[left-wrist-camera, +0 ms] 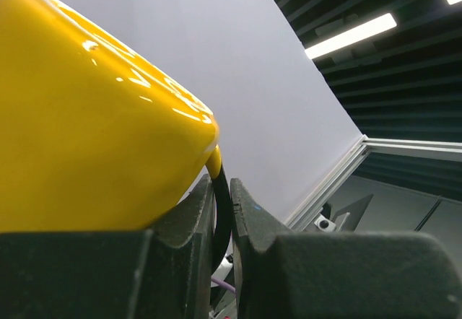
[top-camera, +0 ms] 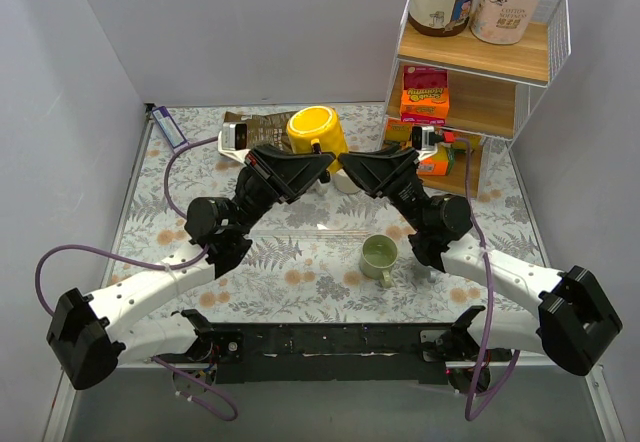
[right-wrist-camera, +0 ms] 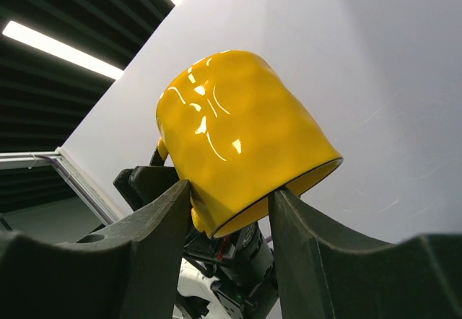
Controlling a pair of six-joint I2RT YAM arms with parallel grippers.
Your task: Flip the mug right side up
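The yellow mug is up in the air, well above the flowered table, over its far middle part, and the two arms reach in to it from either side so their black wedge-shaped heads nearly meet underneath it. From above I see a flat yellow disc with a faint ring on it, which looks like the mug's base, so it is more upside down than not. The right wrist view bears that out: there the mug is tilted, its dark-edged mouth turned down and to the right. The left gripper has the mug by its handle. In its own camera the left gripper has its two fingers drawn in to a narrow slit, with the thin curve of the handle pinched between them and the mug's shiny body bulging up on the left. The right gripper stands with its fingers about half open, the mug's lower edge showing in the gap between them. The fingertips overlap the mug's sides, but I cannot tell whether they actually press on it. Down on the table, nearer the right arm, a small green mug stands upright, well apart from the yellow one. At the far right a wire and wood shelf carries two tubs on top
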